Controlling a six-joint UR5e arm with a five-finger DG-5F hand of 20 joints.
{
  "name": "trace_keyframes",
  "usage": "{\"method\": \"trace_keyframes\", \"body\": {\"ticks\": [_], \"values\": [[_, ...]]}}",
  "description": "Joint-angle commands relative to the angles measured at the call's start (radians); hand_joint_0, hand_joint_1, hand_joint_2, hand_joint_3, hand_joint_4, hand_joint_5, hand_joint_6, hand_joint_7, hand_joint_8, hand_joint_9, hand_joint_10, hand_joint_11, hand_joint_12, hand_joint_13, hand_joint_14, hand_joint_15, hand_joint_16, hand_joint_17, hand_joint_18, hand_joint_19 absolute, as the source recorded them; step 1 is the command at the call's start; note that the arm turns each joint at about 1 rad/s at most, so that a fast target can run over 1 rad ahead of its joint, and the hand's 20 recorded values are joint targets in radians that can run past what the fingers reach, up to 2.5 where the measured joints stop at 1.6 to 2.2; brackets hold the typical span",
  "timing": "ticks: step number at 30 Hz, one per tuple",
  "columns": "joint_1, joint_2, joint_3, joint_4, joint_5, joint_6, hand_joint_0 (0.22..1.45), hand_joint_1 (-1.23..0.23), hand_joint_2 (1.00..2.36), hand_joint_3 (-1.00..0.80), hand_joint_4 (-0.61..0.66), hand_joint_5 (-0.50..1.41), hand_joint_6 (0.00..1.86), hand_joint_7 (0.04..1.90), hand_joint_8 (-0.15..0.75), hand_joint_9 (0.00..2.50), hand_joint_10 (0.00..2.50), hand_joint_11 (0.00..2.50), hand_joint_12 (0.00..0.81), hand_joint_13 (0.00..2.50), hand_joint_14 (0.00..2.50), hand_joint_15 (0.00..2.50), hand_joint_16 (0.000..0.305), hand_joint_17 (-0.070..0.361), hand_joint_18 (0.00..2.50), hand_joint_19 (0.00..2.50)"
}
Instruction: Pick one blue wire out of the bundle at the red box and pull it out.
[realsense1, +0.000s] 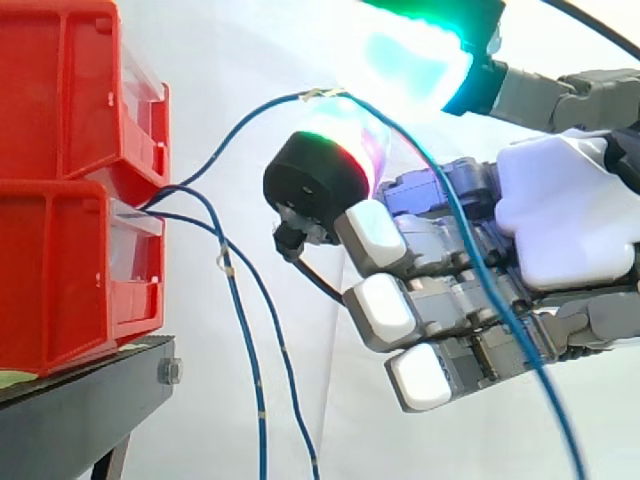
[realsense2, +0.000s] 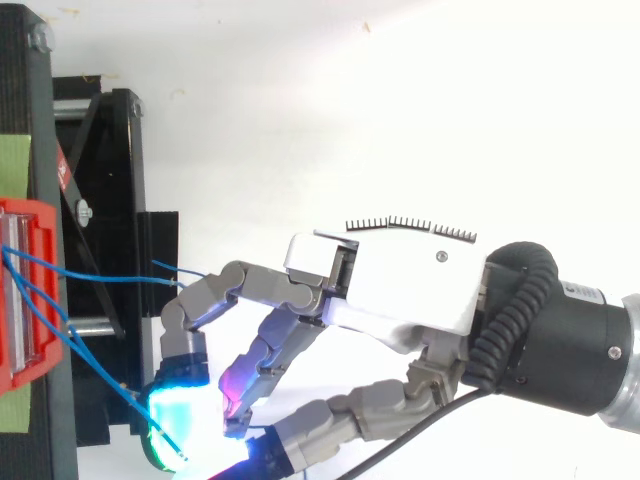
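Reaches in from the right with the hand (realsense1: 560, 220), clear of the red bins (realsense1: 60, 190) stacked at left on the black stand (realsense1: 80, 400). Pinches one blue wire (realsense1: 243, 120) between the green-glowing thumb pad (realsense1: 415, 60) above and a fingertip pad (realsense1: 345, 135) glowing red and green below. Curls the remaining fingers (realsense1: 375, 305), white-tipped, loosely inward below the pinch, gripping nothing.

Course of the held wire: out of the gap between upper and lower bin, up in a gentle curve to the pinch, then down across the curled fingers toward the lower right edge. Bin end not yet out.

Beside it, two other blue wires (realsense1: 260, 400) from the same gap, hanging free toward the bottom edge, apart from the hand.

From above: hand (realsense2: 400, 280) entering from the right, the pinched wire (realsense2: 90, 365) slanting from the red bins at the left edge down to the glowing pads near the bottom. Behind everything, white curtain (realsense1: 240, 40).
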Motion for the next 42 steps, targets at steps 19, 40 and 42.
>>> {"method": "trace_keyframes", "body": {"ticks": [19,40,42], "values": [[0.007,0.000,-0.002,0.000,0.001,-0.006,0.60,-0.96,1.00,0.00,-0.16,-0.02,0.89,1.16,0.298,1.29,0.00,0.28,0.466,1.11,0.01,0.41,0.063,0.141,1.11,0.36],[0.005,0.012,-0.017,-0.131,-0.003,-0.100,0.61,-0.96,1.00,-0.01,-0.13,-0.02,0.88,1.18,0.377,1.17,0.00,0.23,0.485,1.07,0.01,0.40,0.064,0.143,1.10,0.34],[0.005,0.018,-0.017,-0.143,-0.003,-0.101,0.61,-0.96,1.00,-0.01,-0.13,-0.02,0.88,1.18,0.387,1.15,0.00,0.22,0.494,1.07,0.01,0.40,0.065,0.145,1.09,0.34]]}}
